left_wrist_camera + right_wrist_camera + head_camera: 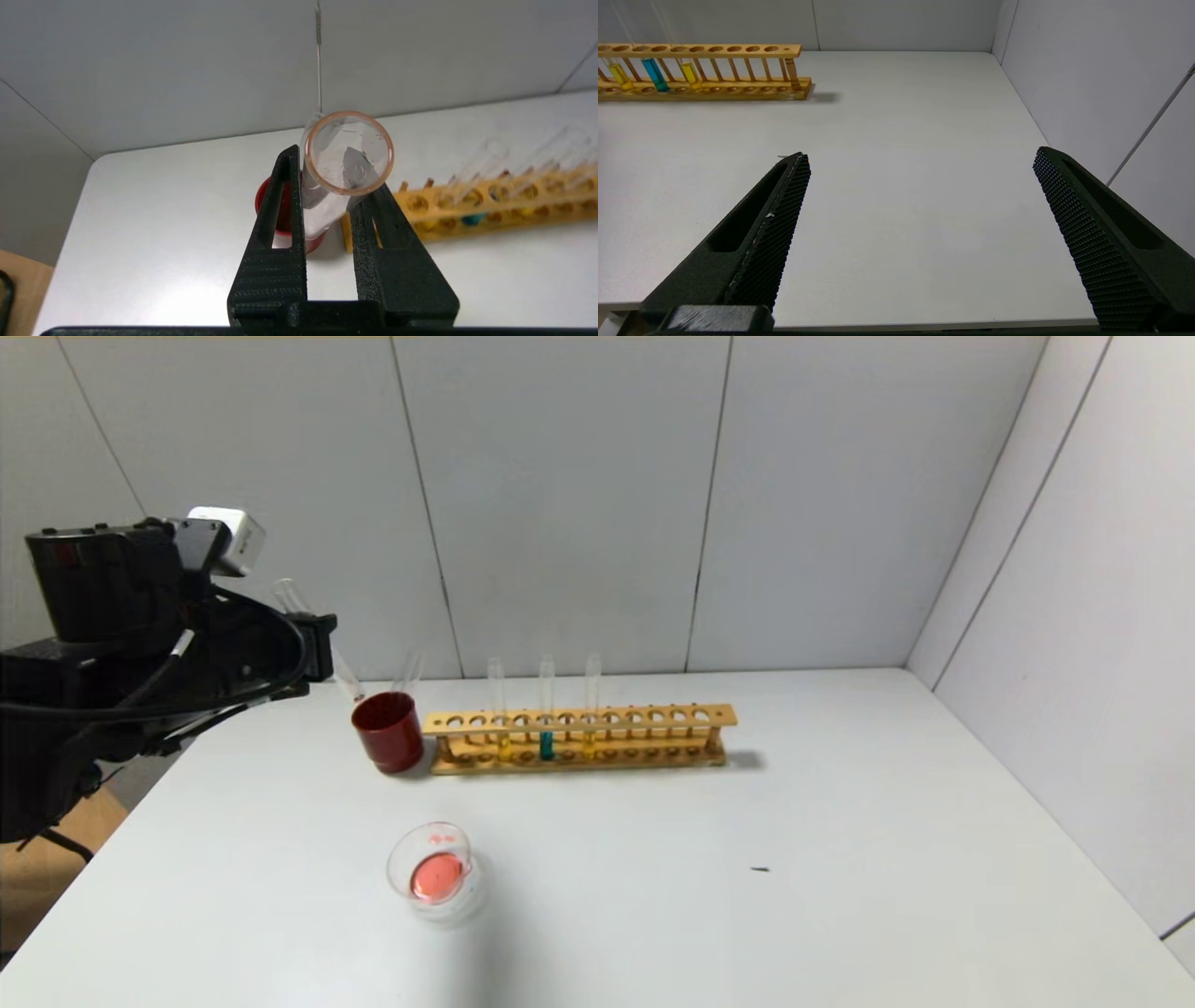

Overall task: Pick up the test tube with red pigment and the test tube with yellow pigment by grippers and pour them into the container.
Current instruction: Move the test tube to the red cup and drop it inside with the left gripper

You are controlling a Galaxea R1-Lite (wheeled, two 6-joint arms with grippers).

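My left gripper is shut on the test tube with red pigment. The tube is tilted, looks drained, and keeps only a reddish tint at its rim. Its lower end hangs at the rim of a dark red cup. The container, a low clear dish, stands nearer on the table with red liquid in it. Two test tubes with yellow pigment stand in the wooden rack. My right gripper is open over bare table.
A teal-liquid tube stands between the yellow ones. Another clear tube leans in the red cup. A small dark speck lies on the table's right half. Walls close the back and right sides.
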